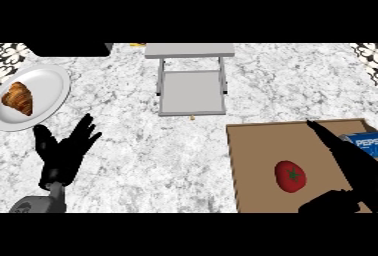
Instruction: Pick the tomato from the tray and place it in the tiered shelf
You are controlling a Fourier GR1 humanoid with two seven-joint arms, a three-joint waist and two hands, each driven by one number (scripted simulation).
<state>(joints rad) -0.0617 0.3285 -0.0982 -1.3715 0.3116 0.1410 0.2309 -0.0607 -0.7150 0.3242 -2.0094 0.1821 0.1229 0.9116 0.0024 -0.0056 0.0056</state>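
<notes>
- Tomato (290, 176): red, glossy, green star-shaped calyx; lies on the brown tray (255, 150) at the surface's right edge.
- Right hand (347, 170): released, fingers straight beside the tomato, partly hiding a blue can (365, 142).
- Left hand (63, 147): released, resting.
- Tiered shelf (190, 80): grey, far edge.

A kitchen: a marbled stone surface (140, 145) carries a croissant (18, 98) on a white plate (50, 82) and a tomato (290, 176).
</notes>
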